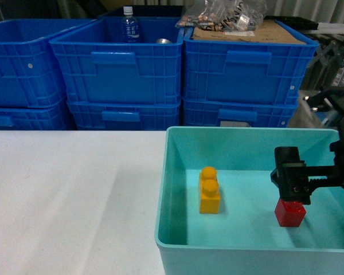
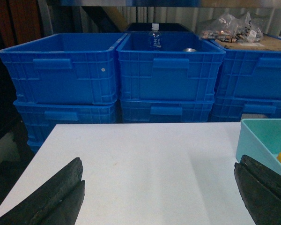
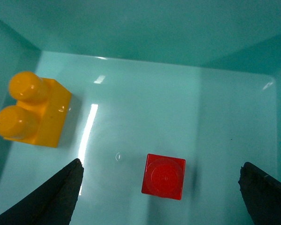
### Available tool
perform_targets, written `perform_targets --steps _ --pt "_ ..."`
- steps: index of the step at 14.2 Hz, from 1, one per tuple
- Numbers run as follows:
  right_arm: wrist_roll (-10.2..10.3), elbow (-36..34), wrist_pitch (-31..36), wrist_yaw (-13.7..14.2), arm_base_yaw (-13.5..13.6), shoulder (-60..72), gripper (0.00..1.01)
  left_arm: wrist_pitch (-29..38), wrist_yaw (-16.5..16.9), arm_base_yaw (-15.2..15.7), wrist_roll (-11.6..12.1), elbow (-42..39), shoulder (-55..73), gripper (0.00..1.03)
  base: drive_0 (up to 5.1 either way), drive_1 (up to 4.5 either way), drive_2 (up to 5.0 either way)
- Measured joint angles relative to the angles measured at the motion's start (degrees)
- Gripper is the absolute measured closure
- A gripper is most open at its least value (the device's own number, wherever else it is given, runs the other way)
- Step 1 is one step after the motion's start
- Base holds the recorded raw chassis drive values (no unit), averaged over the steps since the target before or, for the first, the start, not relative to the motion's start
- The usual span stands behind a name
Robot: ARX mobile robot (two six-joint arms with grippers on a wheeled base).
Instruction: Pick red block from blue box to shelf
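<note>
The red block (image 1: 289, 213) stands stud up on the floor of the blue box (image 1: 169, 189), at its right side. From above, the red block (image 3: 163, 176) lies between the wide-apart fingers (image 3: 56, 197) of my right gripper (image 3: 160, 165), touching neither. In the head view, my right gripper (image 1: 294, 192) hangs open just above the block, inside the box. My left gripper (image 2: 159, 161) is open over the bare white table, holding nothing, with the blue box's corner (image 2: 267, 140) to its right. The shelf is out of view.
A yellow two-stud brick (image 1: 209, 192) stands in the box left of the red block, about a hand's width away. Stacked dark blue crates (image 1: 120, 69) line the far edge of the white table (image 1: 69, 195), one holding a bottle (image 1: 129, 26).
</note>
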Motion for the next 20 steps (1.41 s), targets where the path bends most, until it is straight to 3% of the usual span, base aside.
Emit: perform_targets --steps 5,7,11,13,15,16,17,18,20 --pt "1.51 8.11 -2.64 3.89 1.75 13.09 0.03 0.02 -0.02 0.0 0.0 0.0 0.0 0.05 0.0 0.0 0.0" --pt "1.81 9.68 -3.26 6.19 2.12 16.7 0.22 0.0 0.0 0.0 0.0 0.0 0.0 0.05 0.0 0.0 0.0" --pt "2.93 11.21 -1.73 7.67 2.03 19.58 0.66 0.02 -0.02 0.0 0.0 0.0 0.0 0.05 0.0 0.0 0.0" --pt "3.45 8.74 0.42 7.56 1.79 17.0 0.72 0.0 0.0 0.0 0.0 0.0 0.0 0.05 0.0 0.0 0.0" --pt "4.02 2.71 4.22 7.04 0.7 8.02 0.72 0.0 -0.02 0.0 0.0 0.0 0.0 0.05 0.0 0.0 0.0" --pt "3.69 -7.74 9.81 7.78 0.57 -9.49 0.72 0.0 0.0 0.0 0.0 0.0 0.0 0.05 0.0 0.0 0.0" --pt "-3.23 -25.03 32.87 13.81 3.02 -28.46 0.72 0.04 0.04 0.0 0.02 0.0 0.0 0.05 0.0 0.0 0.0" --pt "-5.25 -33.94 44.44 12.61 -0.72 -31.56 0.72 -0.04 -0.04 0.02 0.0 0.0 0.0 0.05 0.0 0.0 0.0" --pt "-5.99 -36.11 43.41 10.12 -2.62 -38.93 0.72 0.04 0.0 0.02 0.02 0.0 0.0 0.05 0.0 0.0 0.0"
